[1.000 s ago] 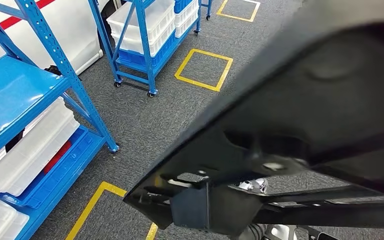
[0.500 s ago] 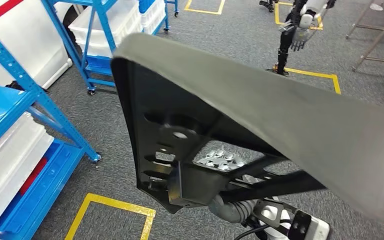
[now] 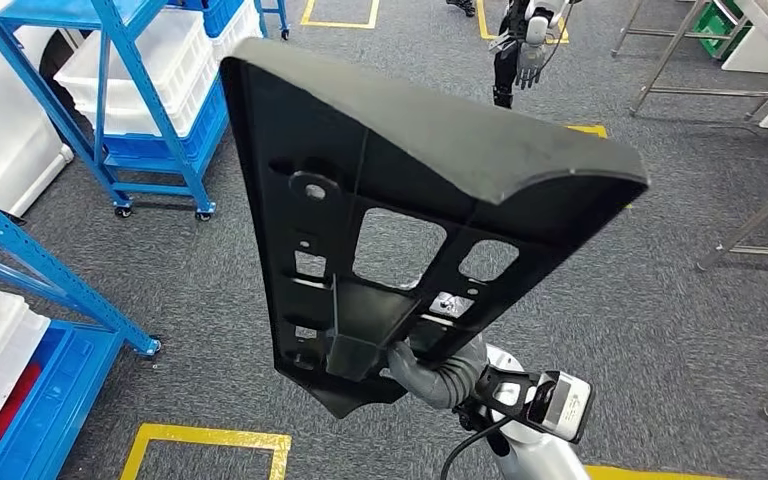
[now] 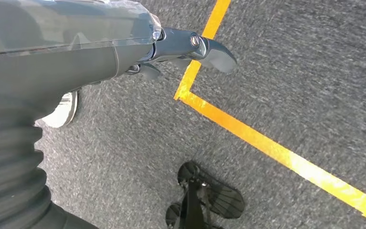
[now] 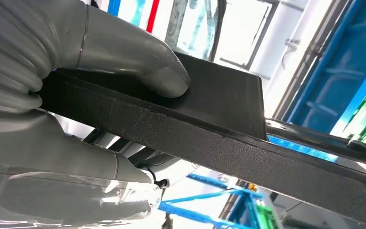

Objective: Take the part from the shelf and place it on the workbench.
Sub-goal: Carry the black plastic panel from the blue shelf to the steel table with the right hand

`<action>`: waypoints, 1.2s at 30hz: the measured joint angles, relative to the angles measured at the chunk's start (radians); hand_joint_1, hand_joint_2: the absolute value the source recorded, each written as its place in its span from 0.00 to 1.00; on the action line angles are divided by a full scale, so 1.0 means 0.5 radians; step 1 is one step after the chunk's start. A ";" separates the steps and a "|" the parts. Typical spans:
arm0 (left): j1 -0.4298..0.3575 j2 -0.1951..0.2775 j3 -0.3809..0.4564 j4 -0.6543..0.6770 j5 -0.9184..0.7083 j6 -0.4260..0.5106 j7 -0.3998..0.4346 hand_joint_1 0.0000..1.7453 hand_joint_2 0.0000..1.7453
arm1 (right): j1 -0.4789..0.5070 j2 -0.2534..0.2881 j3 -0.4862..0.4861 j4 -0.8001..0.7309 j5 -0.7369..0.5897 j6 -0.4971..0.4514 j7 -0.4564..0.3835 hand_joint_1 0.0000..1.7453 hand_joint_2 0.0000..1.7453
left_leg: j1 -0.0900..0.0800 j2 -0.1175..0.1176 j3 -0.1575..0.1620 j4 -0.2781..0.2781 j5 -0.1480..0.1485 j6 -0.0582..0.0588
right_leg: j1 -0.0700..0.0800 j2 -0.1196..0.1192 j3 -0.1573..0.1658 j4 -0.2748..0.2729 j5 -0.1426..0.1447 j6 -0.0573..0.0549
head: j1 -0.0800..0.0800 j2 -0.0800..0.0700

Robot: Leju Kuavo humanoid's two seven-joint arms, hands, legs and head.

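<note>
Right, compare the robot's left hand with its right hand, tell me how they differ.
The right hand grips the black part by its edge, thumb pressed on one face; the left hand holds nothing. The right hand is raised, carrying the part in front of the head camera; the left hand hangs over the grey carpet by a yellow floor line. Both have grey covers.

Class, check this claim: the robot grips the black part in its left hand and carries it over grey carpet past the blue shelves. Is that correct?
Not quite. The right hand grips the black part, as the right wrist view shows; the left hand hangs over the floor holding nothing. The grey carpet and blue shelves are as stated.
</note>
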 joint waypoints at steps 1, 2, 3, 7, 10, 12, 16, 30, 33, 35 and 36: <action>-0.001 -0.001 -0.001 0.000 -0.004 0.000 -0.001 0.00 1.00 | 0.001 0.000 -0.011 0.007 -0.005 0.000 0.000 1.00 1.00 | 0.002 0.021 0.004 -0.009 0.005 0.013 | 0.002 -0.041 -0.022 0.046 -0.030 0.009 | 0.000 0.000; 0.000 -0.002 -0.001 0.000 -0.007 0.000 -0.003 0.00 1.00 | 0.002 0.000 -0.022 0.014 -0.010 0.001 -0.001 1.00 1.00 | 0.002 0.043 0.007 -0.016 0.008 0.025 | 0.002 -0.091 -0.063 0.130 -0.079 0.017 | 0.000 0.000; 0.004 -0.002 -0.001 0.000 -0.009 0.000 -0.004 0.00 1.00 | 0.003 0.000 -0.033 0.020 -0.015 0.001 -0.002 1.00 1.00 | -0.002 0.065 0.009 -0.018 0.006 0.032 | -0.001 -0.139 -0.125 0.251 -0.142 0.024 | 0.000 0.000; 0.012 -0.001 -0.002 0.000 -0.016 -0.002 0.002 0.00 1.00 | 0.021 0.000 -0.079 0.046 -0.026 -0.011 -0.003 1.00 1.00 | -0.012 0.156 0.010 -0.016 -0.003 0.037 | -0.021 -0.186 -0.263 0.500 -0.194 0.038 | 0.000 0.000; 0.011 -0.002 -0.005 0.000 -0.025 -0.004 0.026 0.00 1.00 | 0.036 0.001 -0.100 0.051 -0.028 -0.032 -0.003 1.00 1.00 | -0.016 0.212 0.028 -0.015 -0.018 0.020 | -0.007 -0.279 -0.057 0.113 -0.024 0.018 | 0.000 0.000; 0.012 -0.003 -0.010 0.000 -0.027 -0.002 0.042 0.00 1.00 | 0.051 0.001 -0.110 0.050 -0.024 -0.045 -0.005 1.00 1.00 | -0.020 0.243 0.038 -0.015 -0.028 0.001 | 0.013 -0.318 0.010 -0.020 0.000 -0.001 | 0.000 0.000; 0.008 -0.016 -0.021 0.000 -0.041 0.009 0.061 0.00 1.00 | 0.097 0.002 -0.147 0.047 -0.012 -0.078 -0.006 1.00 1.00 | -0.013 0.242 0.043 0.020 -0.072 -0.042 | 0.008 -0.238 0.024 -0.053 0.013 -0.037 | 0.000 0.000; 0.039 -0.051 -0.051 0.000 -0.065 0.038 0.067 0.00 1.00 | 0.312 -0.003 -0.335 -0.082 -0.013 -0.013 -0.006 1.00 1.00 | 0.006 -0.013 0.031 -0.011 -0.024 -0.014 | -0.008 0.044 0.021 -0.026 0.000 0.009 | 0.000 0.000; 0.039 -0.057 -0.050 -0.001 -0.052 0.040 0.044 0.00 1.00 | 0.317 -0.003 -0.355 -0.102 -0.017 0.018 -0.006 1.00 1.00 | 0.007 0.052 0.040 -0.033 -0.014 0.025 | -0.005 -0.100 -0.070 0.159 -0.110 0.031 | 0.000 0.000; 0.048 -0.056 -0.050 -0.002 -0.048 0.041 0.028 0.00 1.00 | 0.314 -0.003 -0.369 -0.107 -0.028 0.038 -0.006 1.00 1.00 | -0.001 0.098 0.040 -0.034 -0.018 0.037 | -0.012 -0.166 -0.212 0.428 -0.230 0.043 | 0.000 0.000; 0.050 -0.055 -0.050 -0.002 -0.047 0.041 0.023 0.00 1.00 | 0.314 -0.003 -0.378 -0.108 -0.032 0.047 -0.006 1.00 1.00 | -0.003 0.122 0.040 -0.033 -0.021 0.037 | -0.018 -0.176 -0.266 0.525 -0.257 0.047 | 0.000 0.000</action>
